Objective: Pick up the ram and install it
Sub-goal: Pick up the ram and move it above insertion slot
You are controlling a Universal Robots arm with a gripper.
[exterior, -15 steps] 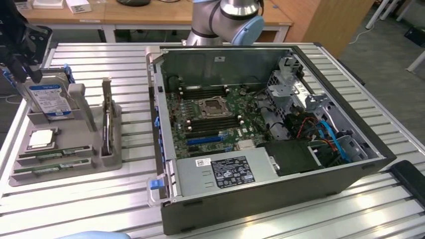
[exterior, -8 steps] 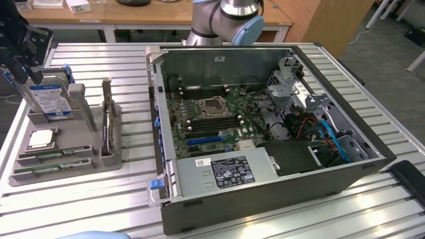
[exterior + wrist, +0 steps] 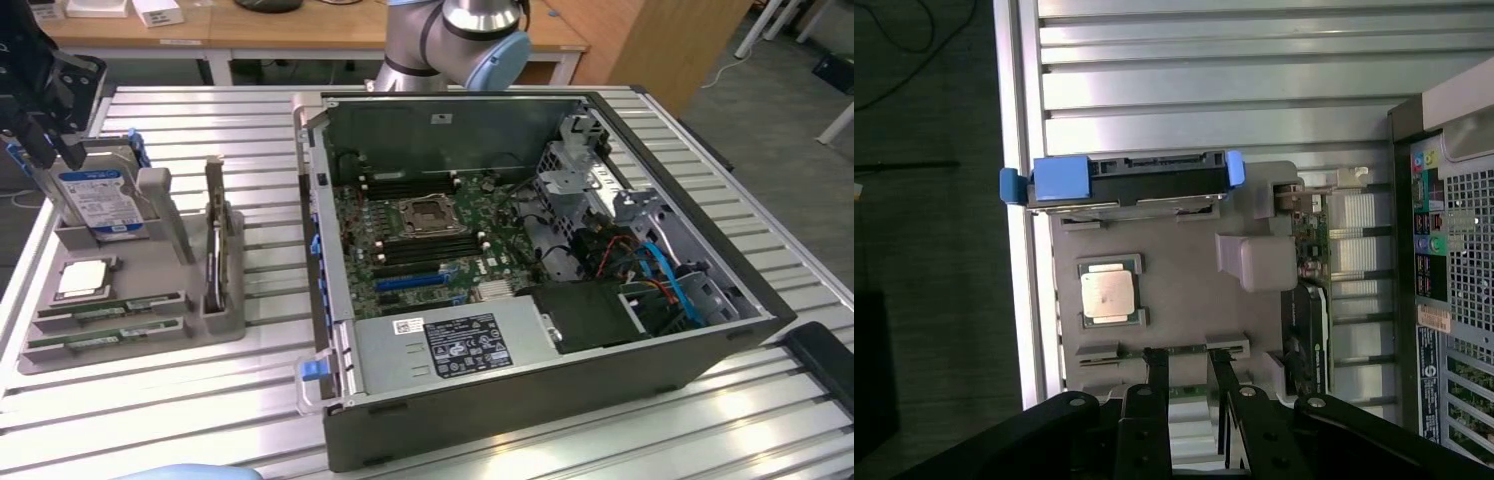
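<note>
Two ram sticks point(image 3: 114, 308) point(image 3: 104, 339), thin and green, lie side by side in slots at the near end of a grey tray point(image 3: 167, 345) on the exterior view's left. In the wrist view one ram point(image 3: 1124, 352) shows as a thin strip across the tray, and a second one point(image 3: 1189, 393) shows green between the fingers. My gripper point(image 3: 54, 150) point(image 3: 1187, 362) hangs above the tray near the hard drive, clear of both sticks. It is open and holds nothing. The open computer case point(image 3: 340, 300) shows its motherboard point(image 3: 427, 235).
On the tray also stand a silver hard drive point(image 3: 104, 200) point(image 3: 1129, 180) with blue clips, a square processor chip point(image 3: 83, 278) point(image 3: 1106, 293) and an upright card point(image 3: 220, 235) point(image 3: 1309, 250). The slatted metal table point(image 3: 174, 400) stretches well beyond the tray. The robot's arm point(image 3: 461, 35) rises behind the case.
</note>
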